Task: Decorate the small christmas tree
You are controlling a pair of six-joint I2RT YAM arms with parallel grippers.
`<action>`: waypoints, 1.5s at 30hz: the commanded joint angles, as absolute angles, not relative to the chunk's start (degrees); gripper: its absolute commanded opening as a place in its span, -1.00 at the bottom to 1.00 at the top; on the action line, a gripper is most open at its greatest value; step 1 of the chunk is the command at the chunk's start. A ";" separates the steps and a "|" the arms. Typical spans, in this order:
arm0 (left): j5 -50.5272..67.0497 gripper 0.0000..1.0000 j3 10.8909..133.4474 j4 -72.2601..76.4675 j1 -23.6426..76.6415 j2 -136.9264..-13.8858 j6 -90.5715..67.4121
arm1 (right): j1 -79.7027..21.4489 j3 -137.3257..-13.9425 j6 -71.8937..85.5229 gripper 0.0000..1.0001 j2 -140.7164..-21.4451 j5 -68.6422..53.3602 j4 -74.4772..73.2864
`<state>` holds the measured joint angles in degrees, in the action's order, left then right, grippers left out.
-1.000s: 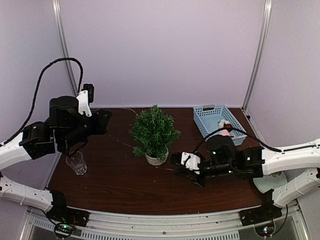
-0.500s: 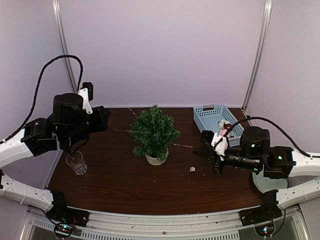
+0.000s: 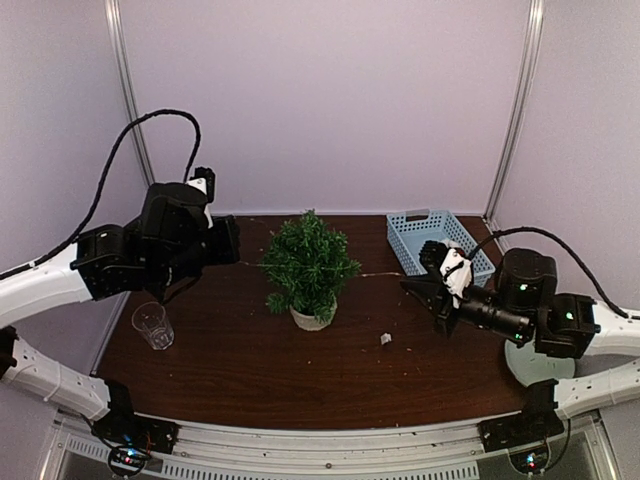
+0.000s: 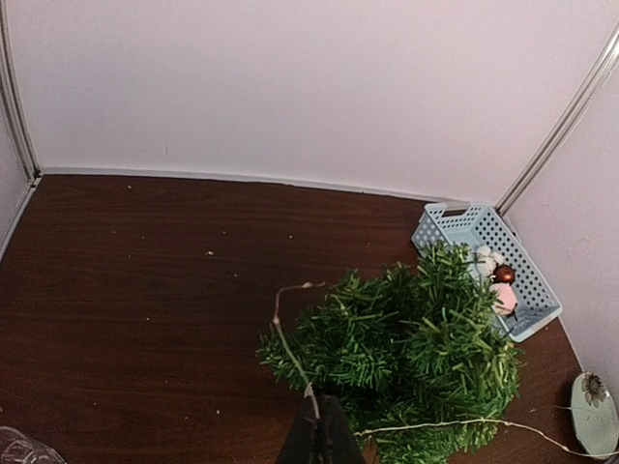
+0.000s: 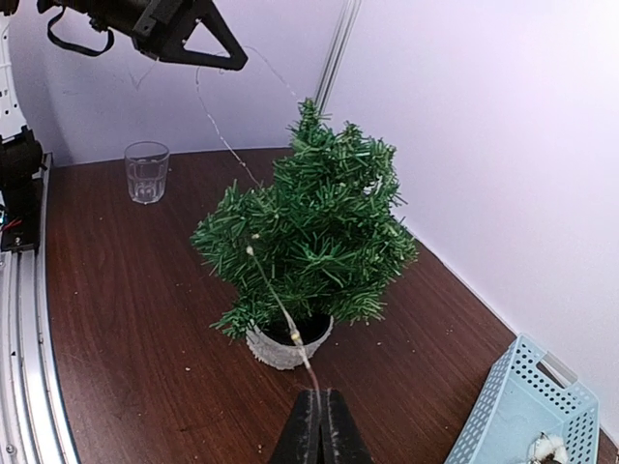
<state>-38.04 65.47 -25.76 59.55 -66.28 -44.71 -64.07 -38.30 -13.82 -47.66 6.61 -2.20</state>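
Note:
The small christmas tree (image 3: 308,262) stands in its white pot (image 3: 312,318) mid-table. A thin light wire (image 3: 375,272) runs between both grippers past the tree. My left gripper (image 3: 234,248) is left of the tree, shut on one end of the wire. My right gripper (image 3: 408,286) is right of the tree, shut on the other end. In the left wrist view the gripper (image 4: 322,425) pinches the wire (image 4: 285,338) just before the tree (image 4: 416,338). In the right wrist view the gripper (image 5: 320,406) holds the wire (image 5: 276,290), which crosses the tree (image 5: 319,222) up to the left gripper (image 5: 208,48).
A light-blue basket (image 3: 440,245) with a few ornaments sits at the back right. A clear glass (image 3: 152,325) stands at the left. A small white scrap (image 3: 385,339) lies in front of the tree. A white disc (image 3: 530,365) lies at the right edge.
My right gripper has drawn back to the right, away from the tree's pot, pulling the wire out. My left arm has moved right, closer to the tree. A white scrap now lies on the table.

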 commanded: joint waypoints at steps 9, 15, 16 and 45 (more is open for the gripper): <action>-30.70 -1.00 68.34 -22.76 57.72 -72.00 -43.48 | -61.84 -35.96 -11.20 -1.00 -43.53 10.73 -0.42; -24.64 -1.00 69.32 -21.89 57.07 -74.89 -41.81 | -60.95 -35.54 -11.62 -1.00 -41.51 12.82 -0.96; -23.91 -1.00 69.75 -22.07 57.02 -75.65 -41.77 | -60.79 -35.58 -11.77 -1.00 -41.18 13.20 -0.97; -14.95 0.04 67.98 -21.65 53.51 -72.07 -40.35 | -45.47 -41.97 -13.97 -1.00 -54.68 21.23 4.17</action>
<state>-15.38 68.36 -21.61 54.54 -76.20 -41.47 -47.55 -39.55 -13.72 -52.51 22.28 1.43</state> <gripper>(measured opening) 0.439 0.002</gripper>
